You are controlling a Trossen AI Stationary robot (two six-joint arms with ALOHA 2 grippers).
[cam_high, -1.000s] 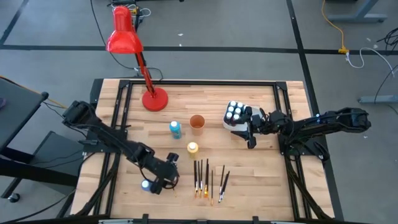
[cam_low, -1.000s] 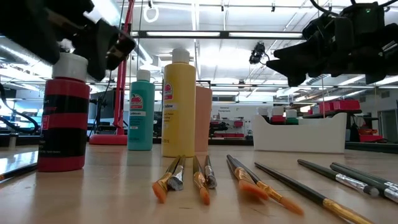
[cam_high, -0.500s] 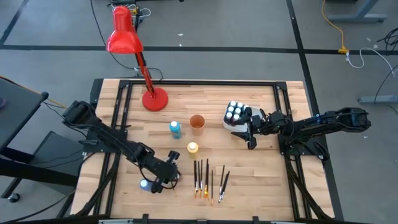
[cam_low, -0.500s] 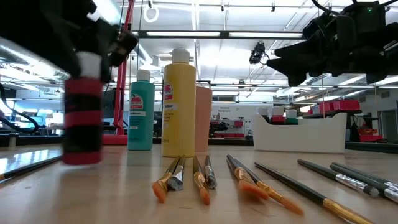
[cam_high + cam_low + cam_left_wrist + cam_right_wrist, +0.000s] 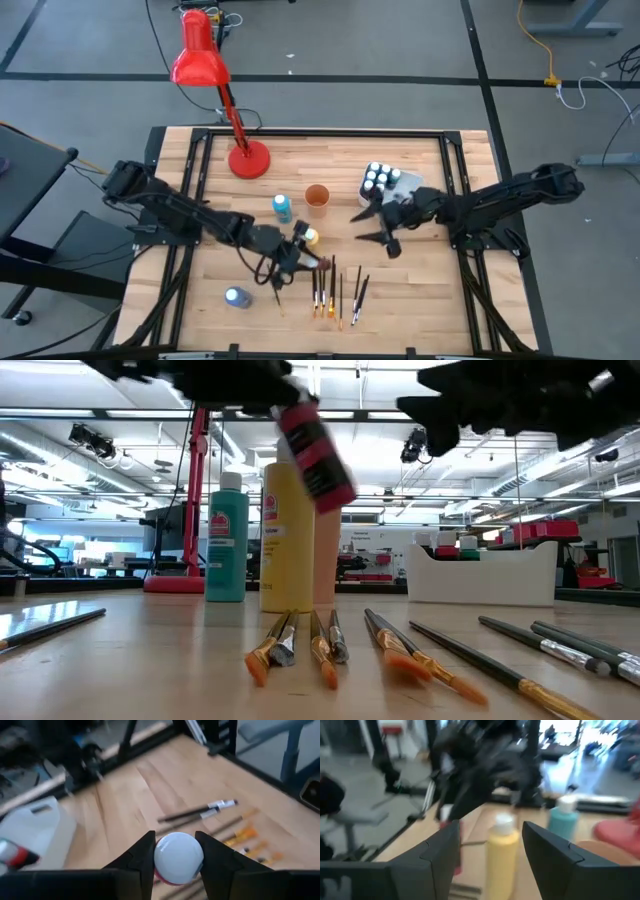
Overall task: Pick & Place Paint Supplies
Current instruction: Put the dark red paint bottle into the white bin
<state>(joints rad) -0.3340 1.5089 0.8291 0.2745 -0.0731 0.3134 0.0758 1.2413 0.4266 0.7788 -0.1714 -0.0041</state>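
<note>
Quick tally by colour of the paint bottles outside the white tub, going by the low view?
Teal bottle: 1
Yellow bottle: 1
Red-and-black bottle, tilted in the air in the left gripper: 1
Total: 3

Left hand (image 5: 175, 857) lifted red bottle (image 5: 315, 448) off table (tilted, airborne); right hand (image 5: 372, 226) left tub, spread wide.

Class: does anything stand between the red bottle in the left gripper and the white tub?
Yes. The right gripper, jaws open, hangs between the red bottle, held by the left gripper, and the white tub.
</note>
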